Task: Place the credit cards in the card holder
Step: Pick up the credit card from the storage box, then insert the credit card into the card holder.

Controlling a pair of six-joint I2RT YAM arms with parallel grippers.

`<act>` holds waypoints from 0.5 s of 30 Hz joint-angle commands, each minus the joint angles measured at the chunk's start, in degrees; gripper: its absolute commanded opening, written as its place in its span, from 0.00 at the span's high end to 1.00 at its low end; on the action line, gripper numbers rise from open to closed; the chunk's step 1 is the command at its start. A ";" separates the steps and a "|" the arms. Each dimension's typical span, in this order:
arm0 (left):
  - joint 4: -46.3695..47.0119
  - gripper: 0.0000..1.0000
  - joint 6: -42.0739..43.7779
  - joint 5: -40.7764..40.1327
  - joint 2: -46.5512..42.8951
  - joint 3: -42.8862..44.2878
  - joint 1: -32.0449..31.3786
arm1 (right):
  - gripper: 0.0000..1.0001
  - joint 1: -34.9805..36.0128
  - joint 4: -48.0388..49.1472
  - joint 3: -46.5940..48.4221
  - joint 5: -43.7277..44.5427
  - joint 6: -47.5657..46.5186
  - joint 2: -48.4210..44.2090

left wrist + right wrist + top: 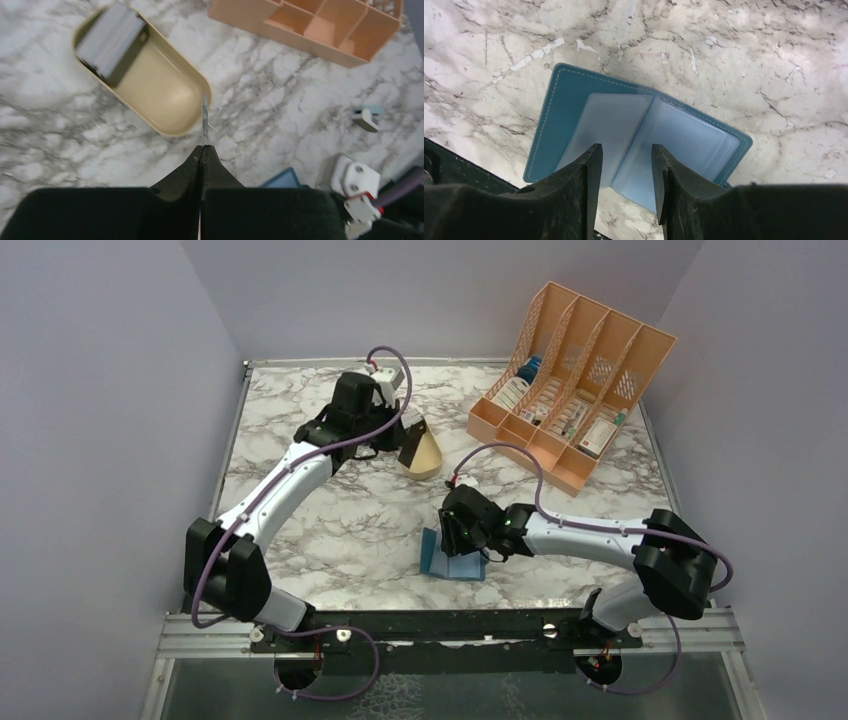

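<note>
My left gripper (pixel 408 440) (pixel 202 146) is shut on one thin credit card (pixel 204 117), seen edge-on and sticking out past the fingertips. It hangs just off the rim of the tan oval tray (pixel 165 131). In the top view this card (pixel 411 447) is a dark rectangle covering part of the tray (pixel 430 462). More credit cards (pixel 111 40) lie stacked at the tray's far end, a pale grey one on top. The card holder (pixel 569 105) (pixel 440 560) lies unfolded on the marble, pale blue pockets up. My right gripper (pixel 626 146) (pixel 460 545) hovers low over it, open, its fingers straddling the middle fold.
The orange slotted file rack (pixel 570 390) (pixel 320 25) stands at the back right with boxes in its slots. A small grey-blue object (pixel 367 119) lies on the marble between the rack and the right arm. The table's black front rail (pixel 450 625) runs close in front of the card holder.
</note>
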 commanded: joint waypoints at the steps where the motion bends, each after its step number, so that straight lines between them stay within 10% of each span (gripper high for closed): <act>1: 1.61 1.00 -13.53 13.11 -6.28 -9.45 -0.66 | 0.63 -1.43 5.73 -1.21 -4.82 -1.40 0.27; 15: 15.58 1.00 -40.35 14.98 -25.74 -39.45 -7.10 | 0.78 -4.74 9.68 -0.25 -10.15 -3.12 4.52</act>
